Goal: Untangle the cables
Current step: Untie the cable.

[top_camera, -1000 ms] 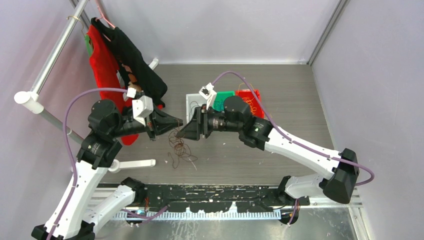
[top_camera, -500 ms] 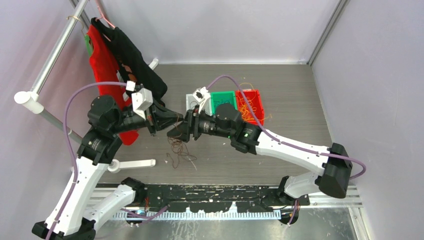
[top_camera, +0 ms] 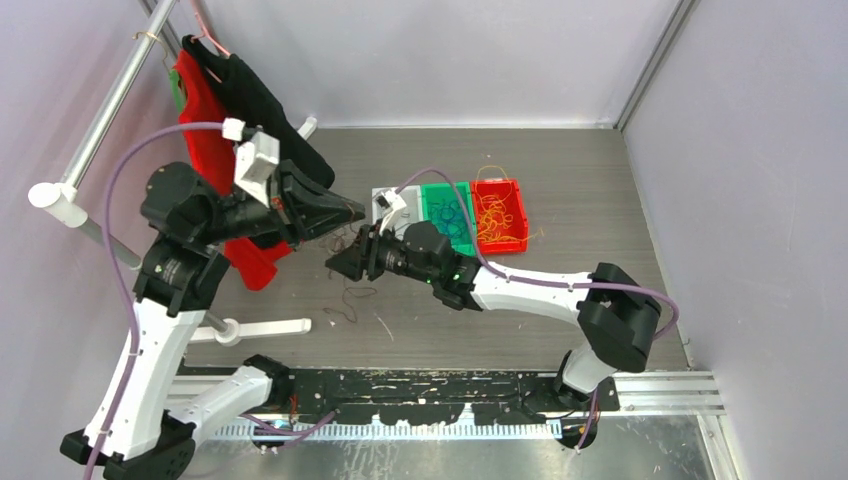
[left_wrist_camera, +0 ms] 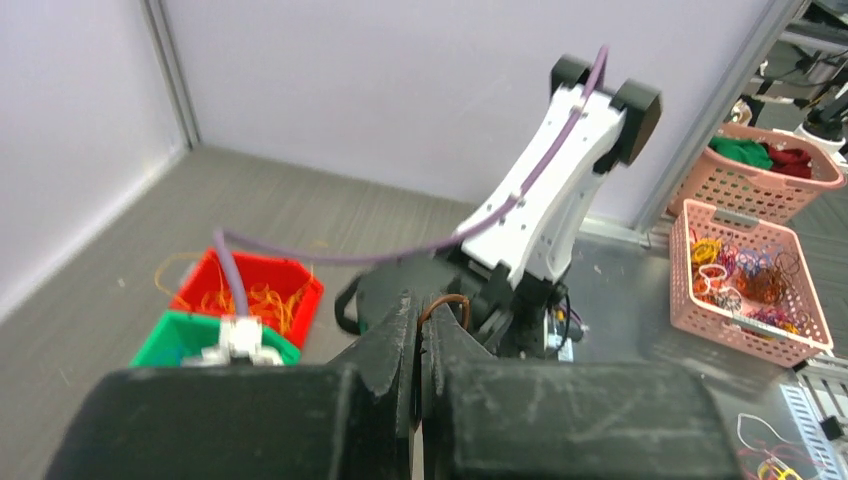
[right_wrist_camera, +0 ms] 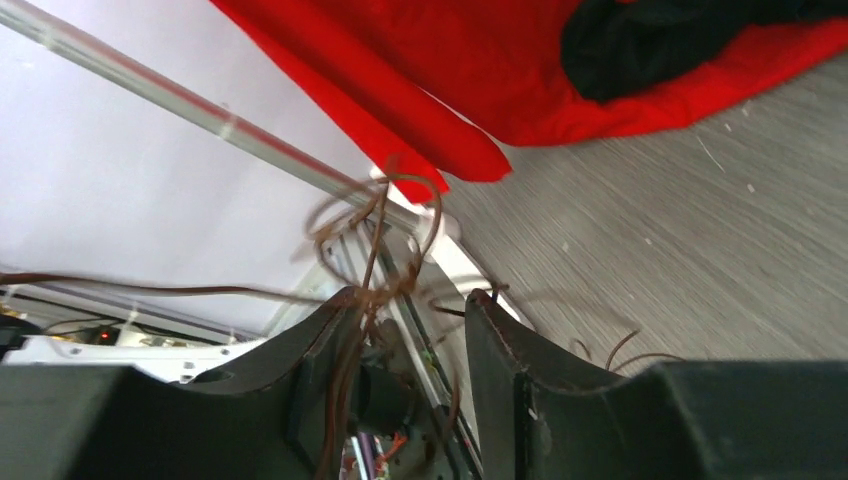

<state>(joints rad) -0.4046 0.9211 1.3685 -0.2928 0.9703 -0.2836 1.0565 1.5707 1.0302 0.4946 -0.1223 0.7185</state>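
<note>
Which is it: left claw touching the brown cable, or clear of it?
Touching. The left wrist view shows the left claw shut, with a loop of brown cable pinched at its fingertips and curling out just above them.

Bright, even light with soft shadows; close-up cables (right_wrist_camera: 375, 290) blurred

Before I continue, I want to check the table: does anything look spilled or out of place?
Yes. Orange strands poke over the rim of the red bin onto the table, and loose brown cables lie scattered there.
</note>
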